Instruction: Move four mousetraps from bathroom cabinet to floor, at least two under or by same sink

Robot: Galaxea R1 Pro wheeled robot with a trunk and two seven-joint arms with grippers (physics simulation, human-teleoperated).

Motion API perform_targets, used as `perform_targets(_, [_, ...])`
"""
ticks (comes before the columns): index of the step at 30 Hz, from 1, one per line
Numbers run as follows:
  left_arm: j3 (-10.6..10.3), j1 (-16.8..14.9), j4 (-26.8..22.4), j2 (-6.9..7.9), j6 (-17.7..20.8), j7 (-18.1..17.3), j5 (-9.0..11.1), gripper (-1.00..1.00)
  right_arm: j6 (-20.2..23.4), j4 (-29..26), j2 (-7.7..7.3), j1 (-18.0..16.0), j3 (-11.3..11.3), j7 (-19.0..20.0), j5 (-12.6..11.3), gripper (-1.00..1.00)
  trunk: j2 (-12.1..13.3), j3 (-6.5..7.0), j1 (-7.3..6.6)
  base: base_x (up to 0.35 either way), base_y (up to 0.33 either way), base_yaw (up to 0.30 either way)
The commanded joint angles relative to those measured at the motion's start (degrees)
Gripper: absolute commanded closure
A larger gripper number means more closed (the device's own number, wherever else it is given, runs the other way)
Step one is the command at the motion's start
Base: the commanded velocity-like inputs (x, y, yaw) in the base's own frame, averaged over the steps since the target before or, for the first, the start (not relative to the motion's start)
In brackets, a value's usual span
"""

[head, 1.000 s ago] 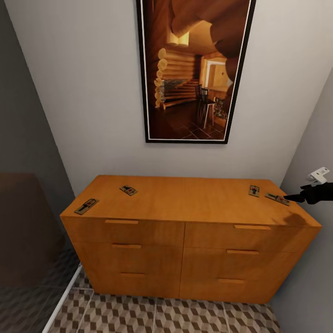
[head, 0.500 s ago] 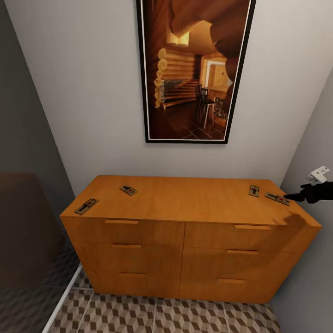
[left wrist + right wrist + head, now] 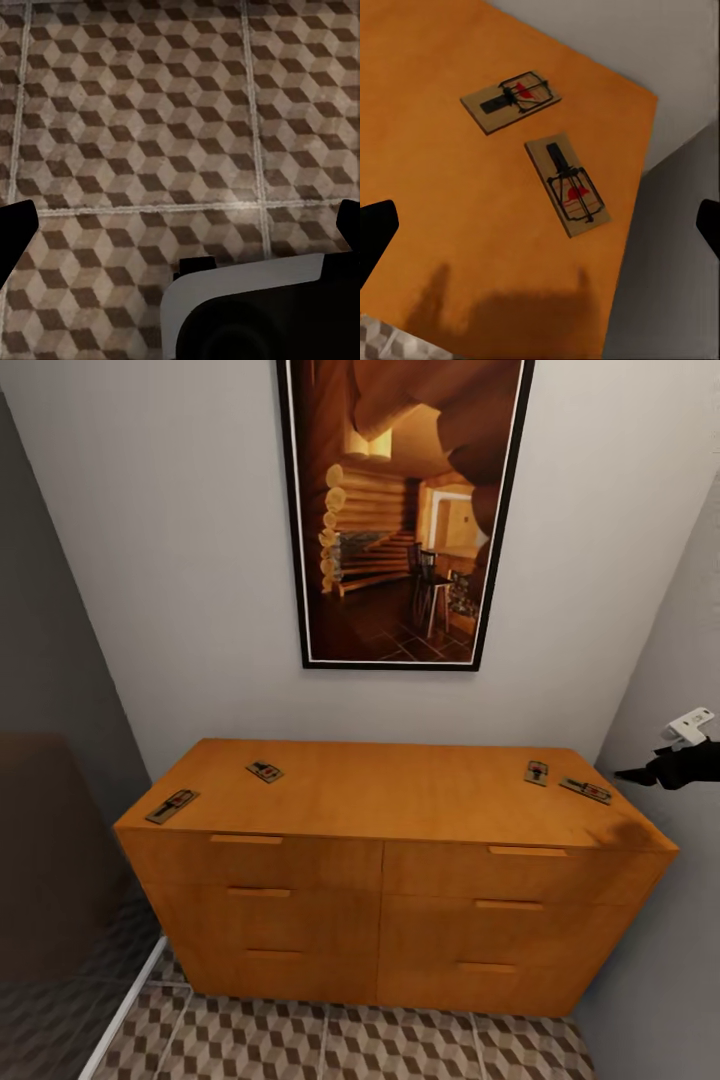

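All four mousetraps sit on top of the cabinet (image 3: 400, 800): one at the front left corner (image 3: 172, 806), one a bit further back on the left (image 3: 265, 771), and two close together near the right end (image 3: 537, 773) (image 3: 586, 790). The right gripper (image 3: 640, 774) hangs just off the cabinet's right edge, near that pair, with its fingertips spread wide in the wrist view and nothing between them. The left gripper (image 3: 180, 232) points down at the cube-patterned bathroom floor (image 3: 150, 120), fingers also wide apart and empty. A framed cabin picture (image 3: 400, 510) hangs on the wall above.
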Motion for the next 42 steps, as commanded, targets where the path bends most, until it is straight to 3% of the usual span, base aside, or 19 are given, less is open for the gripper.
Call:
perform_targets(1, [0.50,-0.11,0.23,-0.01,-0.32,0.20,-0.50,-1.00,0.51,-0.11,0.00,-0.03,-0.09,0.35,0.37,-1.00,-0.03,-0.06,0.00,0.000,-0.265,0.000])
perform_targets(8, [0.51,-0.11,0.22,-1.15,-0.33,2.90,-0.50,-1.00,1.64,-0.34,0.35,-0.03,-0.04,-0.12,0.64,-1.00,-0.03,-0.06,0.00,0.000,-0.286,0.000])
perform_targets(12, [0.51,-0.11,0.21,-1.22,-0.36,3.08,-0.50,-1.00,2.21,-0.36,1.85,-0.03,-0.04,-3.23,0.69,-1.00,-0.03,-0.06,0.00,0.000,-0.232,0.000])
perform_targets(16, [0.51,-0.11,0.22,-1.24,-0.36,3.12,-0.50,-1.00,2.41,-0.36,4.17,-0.03,0.01,-7.33,0.66,-1.00,-0.03,-0.06,0.00,0.000,-0.092,0.000])
perform_targets(18, [0.51,-0.11,0.22,-1.24,-0.37,3.13,-0.50,-1.00,2.47,-0.37,5.78,-0.03,0.16,-8.63,0.70,-1.00,-0.03,-0.06,0.00,0.000,-0.032,0.000])
perform_targets(21, [0.51,-0.11,0.23,-1.24,-0.37,3.14,-0.50,-1.00,2.57,-0.37,7.03,-0.03,0.80,-9.13,0.79,-1.00,-0.03,-0.06,0.00,0.000,-0.014,0.000])
perform_targets(26, [0.51,-0.11,0.22,-1.24,-0.37,3.14,-0.50,-1.00,3.22,-0.45,9.77,-0.07,3.74,-11.82,1.61,-1.00,-0.03,-0.06,0.00,0.000,-0.005,0.000])
perform_targets(27, [0.51,-0.11,0.22,-1.24,-0.37,3.14,-0.50,-1.00,3.72,-0.51,11.18,-0.23,4.97,-14.57,2.07,-1.00,-0.03,-0.06,0.00,0.000,-0.001,0.000])
perform_targets(33, [0.51,-0.11,0.23,-1.24,-0.37,3.14,-0.50,-1.00,4.47,-0.67,14.58,-0.83,6.15,-19.59,2.56,-1.00,-0.03,-0.06,0.00,0.000,0.000,0.000])
perform_targets(34, [0.51,-0.11,0.23,-1.24,-0.37,3.14,-0.50,-1.00,4.47,-0.67,14.58,-0.83,6.15,-19.59,2.56,-1.00,-0.03,-0.06,0.00,0.000,0.000,0.000])
perform_targets(38, [0.51,-0.11,0.23,-1.24,-0.36,3.14,-0.50,-1.00,4.86,-0.71,17.62,-1.03,6.54,-21.04,3.17,-1.00,-0.03,-0.06,0.00,0.000,0.000,0.000])
perform_targets(42, [0.51,-0.09,0.23,-1.24,-0.31,3.14,-0.50,-1.00,5.21,-0.76,20.07,-1.23,6.61,-21.29,5.47,-1.00,-0.03,-0.06,0.00,0.000,0.000,0.000])
